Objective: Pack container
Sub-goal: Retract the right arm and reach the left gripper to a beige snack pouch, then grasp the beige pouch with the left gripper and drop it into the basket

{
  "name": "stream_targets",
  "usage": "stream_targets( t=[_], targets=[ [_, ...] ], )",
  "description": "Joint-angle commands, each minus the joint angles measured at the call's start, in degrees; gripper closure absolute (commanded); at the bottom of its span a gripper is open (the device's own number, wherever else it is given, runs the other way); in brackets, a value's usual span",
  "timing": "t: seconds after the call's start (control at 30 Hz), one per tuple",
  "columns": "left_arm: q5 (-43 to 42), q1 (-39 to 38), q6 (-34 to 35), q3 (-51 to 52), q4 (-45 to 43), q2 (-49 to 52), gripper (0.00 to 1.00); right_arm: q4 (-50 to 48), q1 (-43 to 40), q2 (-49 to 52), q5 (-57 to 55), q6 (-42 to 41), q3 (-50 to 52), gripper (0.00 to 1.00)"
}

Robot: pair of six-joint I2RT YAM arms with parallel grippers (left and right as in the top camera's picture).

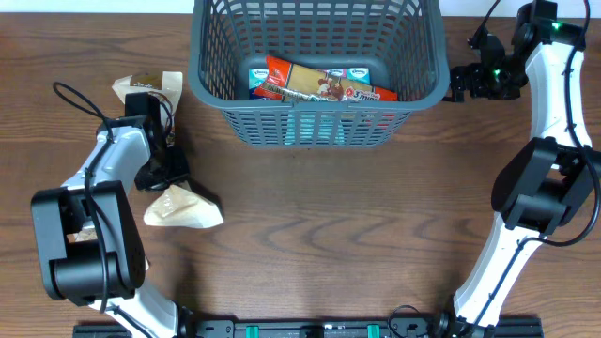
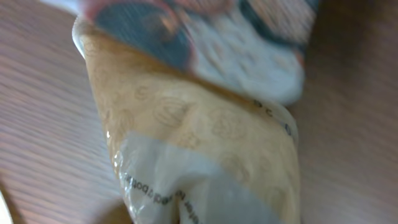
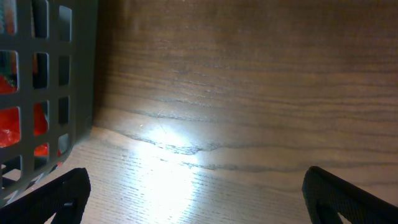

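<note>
– Tan packet (image 1: 183, 208) on the bench (image 1: 357, 225): that is what the left gripper (image 1: 161, 175) points at. Where does it lie from the gripper?
– Just at 5 o'clock of it in the overhead view, so near that the left wrist camera has the middle of its picture full of wrapper. The packet's long axis seems to run roughly 9 to 3 o'clock, across the gripper's line of approach.
– Is the left gripper spread or pressed together?
– Pressed nearly together. Its fingers do not show in the wrist view, and from above they are one dark lump.
– And the container (image 1: 310, 127)?
– It stands at 12 o'clock on the bench, with an orange-red packet (image 1: 319, 83) and paler ones already on its floor. From the tan packet it lies between 1 and 2 o'clock, well apart.
– Which arm is nearer?
– The left one, plainly. The right gripper (image 3: 198, 180) sits spread and empty just beside the container's wall at 3 o'clock, well apart from the packet.
– So what does the move turn on?
– Probably a grasp across the packet's short side, then a carry toward 1 to 2 o'clock over the near rim. A second tan packet (image 1: 150, 86) lies at 12 o'clock of the left gripper.
</note>
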State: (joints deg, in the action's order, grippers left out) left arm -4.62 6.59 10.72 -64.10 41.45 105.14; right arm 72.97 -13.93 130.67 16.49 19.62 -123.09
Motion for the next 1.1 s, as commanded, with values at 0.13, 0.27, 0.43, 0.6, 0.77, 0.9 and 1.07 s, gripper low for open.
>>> stream_targets(
  t=[0.13, 0.27, 0.43, 0.6, 0.77, 0.9, 1.07],
  targets=[
    [-5.0, -0.1, 0.5, -1.0, 3.5, -15.9, 0.94, -0.7, 0.5, -0.2, 0.0, -1.0, 0.3, 0.01],
    [-4.8, -0.1, 0.5, -1.5, 1.1, -27.7, 0.94, -1.0, 0.5, -0.2, 0.0, -1.0, 0.3, 0.01],
    [-2.3, -0.1, 0.6, -1.8, -2.3, -38.8, 0.94, -1.4, 0.5, -0.2, 0.0, -1.0, 0.3, 0.01],
    [-2.2, -0.1, 0.8, -8.2, -1.7, -41.0, 0.94, -1.5, 0.5, -0.2, 0.0, -0.9, 0.3, 0.01],
    [-2.3, -0.2, 0.7, -21.3, -1.7, -36.1, 0.94, -1.6, 0.5, -0.2, 0.0, -0.9, 0.3, 0.01],
    [-2.5, -1.4, 0.2, -33.7, -1.5, -28.9, 0.94, -1.6, 0.5, -0.2, 0.0, -0.7, 0.3, 0.01],
    [-2.5, -6.7, -1.3, -48.2, -1.9, -18.0, 0.94, -1.7, 0.5, -0.2, -2.0, -0.7, 0.3, 0.01]
  ],
)
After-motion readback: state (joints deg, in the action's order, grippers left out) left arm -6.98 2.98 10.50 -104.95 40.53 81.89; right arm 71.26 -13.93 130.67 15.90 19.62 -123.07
